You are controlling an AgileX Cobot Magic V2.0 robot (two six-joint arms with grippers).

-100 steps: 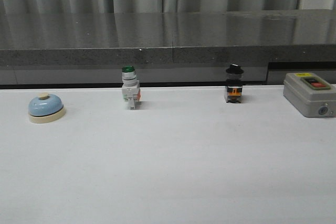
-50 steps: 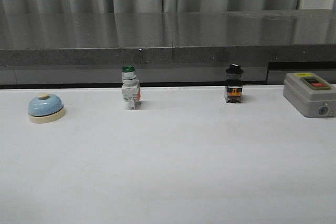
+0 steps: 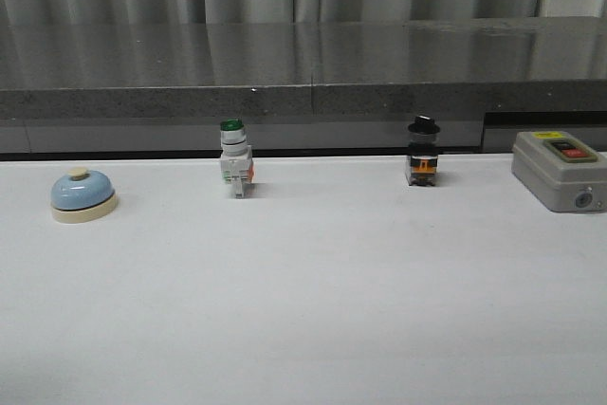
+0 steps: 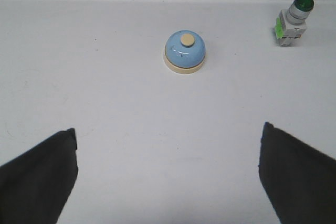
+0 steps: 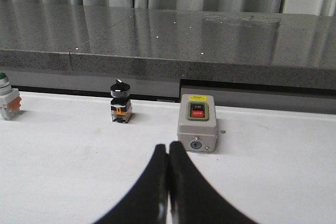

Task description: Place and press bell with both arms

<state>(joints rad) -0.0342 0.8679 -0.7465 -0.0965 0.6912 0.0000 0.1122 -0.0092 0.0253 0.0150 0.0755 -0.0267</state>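
White table (image 3: 313, 310), light-blue cream-based bell (image 3: 83, 194).

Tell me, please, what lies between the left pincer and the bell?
Nothing: in the left wrist view, only bare white table separates the open left pincer from the bell.

Your left gripper (image 4: 168, 174) hangs above the table with its 2 black fingers (image 4: 37, 179) spread wide apart, holding nothing. Your right gripper (image 5: 168, 182) has its 2 fingers pressed together, tips touching, nothing between them. Neither arm shows in the front view.
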